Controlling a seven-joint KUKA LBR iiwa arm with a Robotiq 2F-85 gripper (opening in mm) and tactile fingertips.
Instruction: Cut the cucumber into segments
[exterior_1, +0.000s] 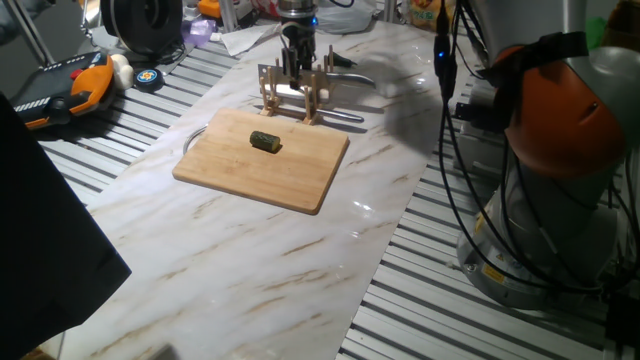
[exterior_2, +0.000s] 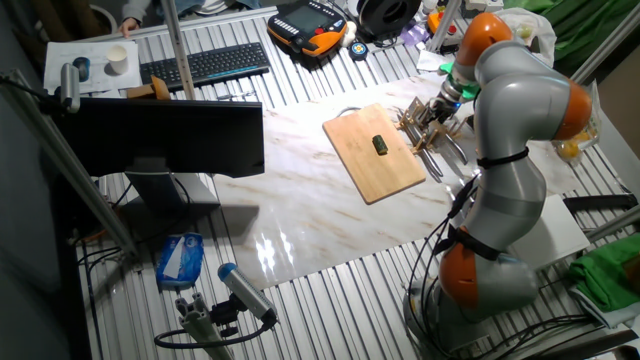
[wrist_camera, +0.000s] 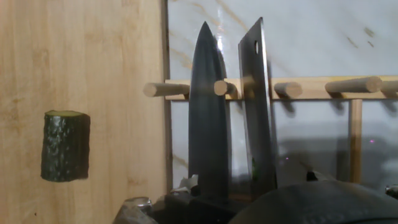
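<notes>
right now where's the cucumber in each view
One fixed view: the cucumber lies near the middle of the wooden board, in front of the knife rack.
The other fixed view: upper right of centre, on the board.
Hand view: left edge, on the board.
Shared landmark: the knife rack beside the board.

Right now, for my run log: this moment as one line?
stage: at knife rack | gripper: at knives, grip unclear | cucumber: whole, on cutting board
</notes>
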